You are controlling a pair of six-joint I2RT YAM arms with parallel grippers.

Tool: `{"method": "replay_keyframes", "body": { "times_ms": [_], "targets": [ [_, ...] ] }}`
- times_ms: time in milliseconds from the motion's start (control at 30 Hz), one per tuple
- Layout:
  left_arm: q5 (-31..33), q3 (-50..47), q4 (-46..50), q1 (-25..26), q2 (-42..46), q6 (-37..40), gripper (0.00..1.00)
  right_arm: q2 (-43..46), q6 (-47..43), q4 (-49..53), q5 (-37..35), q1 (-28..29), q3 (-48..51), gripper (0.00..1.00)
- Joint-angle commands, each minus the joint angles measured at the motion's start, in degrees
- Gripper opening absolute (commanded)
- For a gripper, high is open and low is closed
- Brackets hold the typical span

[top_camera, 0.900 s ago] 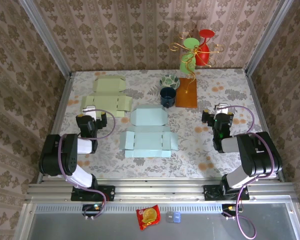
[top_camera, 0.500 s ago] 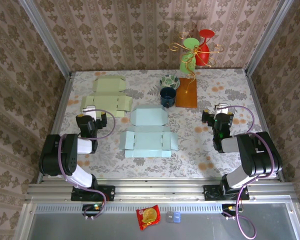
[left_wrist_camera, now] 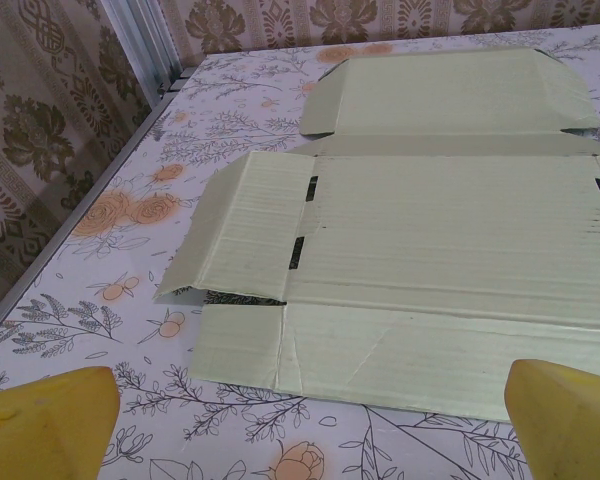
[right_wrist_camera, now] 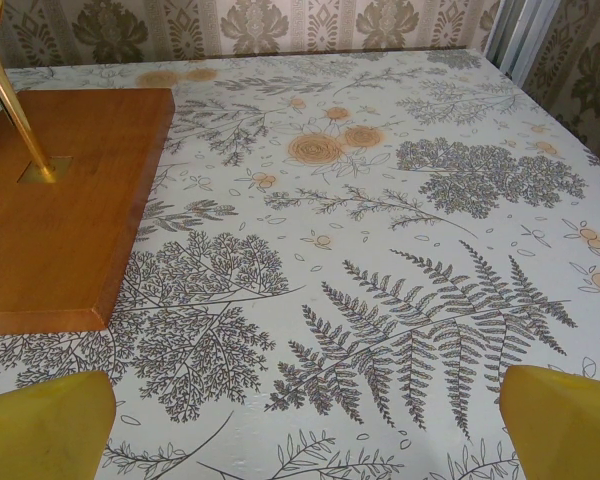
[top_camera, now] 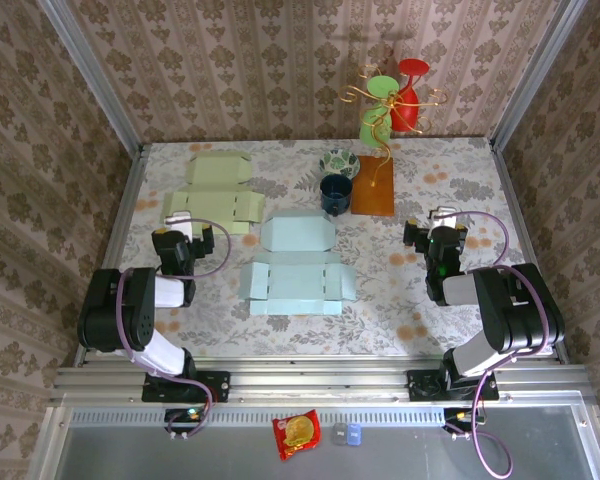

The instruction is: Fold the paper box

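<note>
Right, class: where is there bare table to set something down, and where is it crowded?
Bare: between the blue box blank and the right gripper; right of the wooden base. Crowded: cup, bowl and base cluster behind the blank.

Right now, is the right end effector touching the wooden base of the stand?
Apart. In the right wrist view, bare flowered tablecloth shows between the wooden base and the open right end effector, whose nearer yellow fingertip stops short of it.
</note>
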State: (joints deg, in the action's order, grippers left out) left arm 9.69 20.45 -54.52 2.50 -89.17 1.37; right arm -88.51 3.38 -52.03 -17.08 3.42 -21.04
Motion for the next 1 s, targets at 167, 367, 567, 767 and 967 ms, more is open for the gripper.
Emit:
{"method": "replay_keyframes", "body": {
  "times_ms": [167, 367, 567, 767, 967],
  "targets": [
    [14.47, -3.85, -5.26, 10.77, 8.84, 10.69, 1.00, 15.08, -4.93, 3.56, -6.73, 6.01, 2.31, 1.00],
    [27.23, 8.92, 23.16, 19.51, 24.64, 5.73, 1.00, 36.48, -1.33, 37.17, -15.03, 13.73, -16.55, 1.00],
    [-10.16, 25.63, 67.72, 4.62, 27.56, -42.24, 0.96, 39.25, 36.41, 80.08, 3.37, 5.60, -34.71, 1.00],
    [-11.65, 22.87, 84.65, 17.05, 29.35, -62.64, 0.75, 35.86, 43.14, 97.33, 12.62, 9.88, -37.37, 0.83],
    [-10.37, 8.48, 83.23, 30.79, 39.19, -87.79, 0.56, 38.22, 55.42, 90.34, 21.66, 19.44, -24.53, 0.62]
  ]
}}
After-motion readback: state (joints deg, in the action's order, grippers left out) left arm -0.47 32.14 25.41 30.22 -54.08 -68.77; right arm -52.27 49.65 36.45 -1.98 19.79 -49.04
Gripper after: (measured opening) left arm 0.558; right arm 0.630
